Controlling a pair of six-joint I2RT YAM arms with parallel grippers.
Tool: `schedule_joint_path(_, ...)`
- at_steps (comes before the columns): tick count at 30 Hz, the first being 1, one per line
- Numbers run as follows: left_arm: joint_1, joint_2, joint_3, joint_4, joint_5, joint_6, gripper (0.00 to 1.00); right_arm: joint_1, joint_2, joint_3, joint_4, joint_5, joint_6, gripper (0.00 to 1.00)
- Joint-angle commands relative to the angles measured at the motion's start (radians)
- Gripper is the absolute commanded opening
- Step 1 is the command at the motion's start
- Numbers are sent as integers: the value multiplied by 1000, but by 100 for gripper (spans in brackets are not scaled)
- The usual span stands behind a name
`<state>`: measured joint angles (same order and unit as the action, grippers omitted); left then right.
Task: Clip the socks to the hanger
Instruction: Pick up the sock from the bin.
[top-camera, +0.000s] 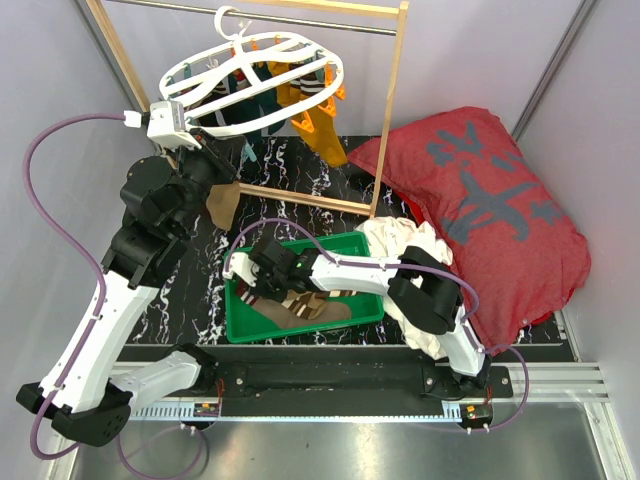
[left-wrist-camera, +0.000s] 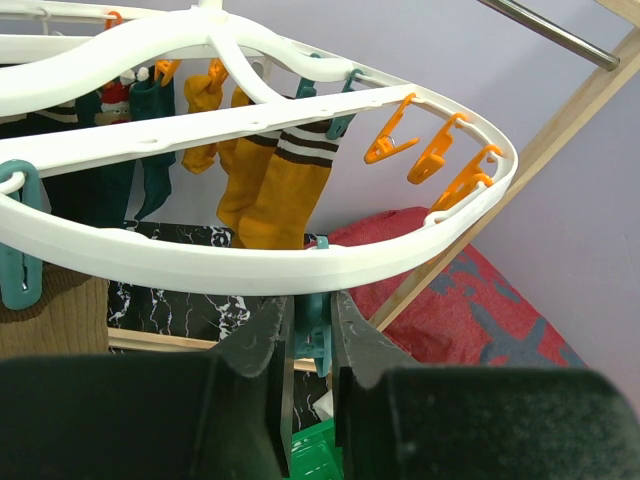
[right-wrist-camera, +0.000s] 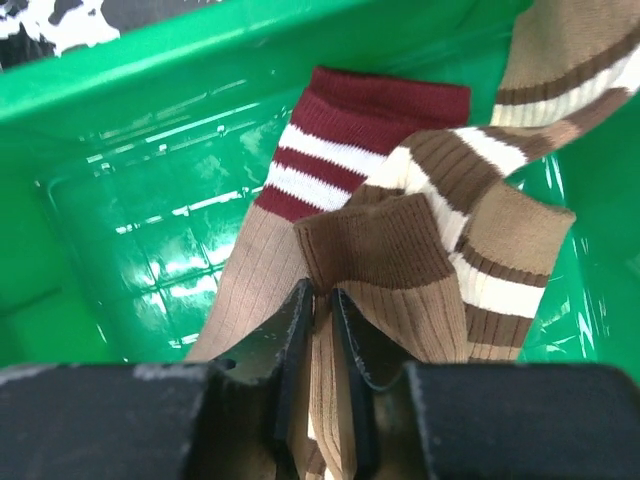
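Note:
The white oval hanger (top-camera: 250, 85) hangs from the metal rod with mustard socks (top-camera: 310, 105) and dark teal socks clipped on. In the left wrist view its rim (left-wrist-camera: 200, 262) crosses above my left gripper (left-wrist-camera: 310, 325), which is shut on a teal clip (left-wrist-camera: 312, 335) under the rim. Mustard socks (left-wrist-camera: 270, 190) and orange clips (left-wrist-camera: 400, 140) hang beyond. My right gripper (right-wrist-camera: 322, 300) is down in the green basket (right-wrist-camera: 120, 170), shut on a fold of a tan and brown sock (right-wrist-camera: 390, 270). A tan sock with maroon and white stripes (right-wrist-camera: 330, 140) lies beside it.
A wooden rack (top-camera: 390, 110) with a metal rod carries the hanger. A big red cushion (top-camera: 490, 210) lies at the right, a white cloth (top-camera: 405, 240) beside the green basket (top-camera: 240, 325). A tan sock (top-camera: 222, 200) hangs by the left arm.

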<state>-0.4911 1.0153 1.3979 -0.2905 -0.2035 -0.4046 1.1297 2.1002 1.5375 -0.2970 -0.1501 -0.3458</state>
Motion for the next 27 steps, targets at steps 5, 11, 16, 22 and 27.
schedule_joint_path(5, -3, -23, -2, 40, -16, -5, 11, -13, -9, 64, 30, 33, 99, 5)
schedule_joint_path(11, -3, -23, -2, 39, -19, -5, 11, -13, -63, 9, 55, 20, 114, 0)
schedule_joint_path(16, -1, -24, 4, 40, -19, -2, 10, -19, -212, -72, 123, 7, 151, 0)
schedule_joint_path(22, -3, -32, -4, 45, -28, 0, 10, -63, -364, -192, 217, 32, 209, 0)
schedule_joint_path(27, -3, -32, -7, 48, -28, 0, 10, -119, -375, -223, 211, 61, 251, 0)
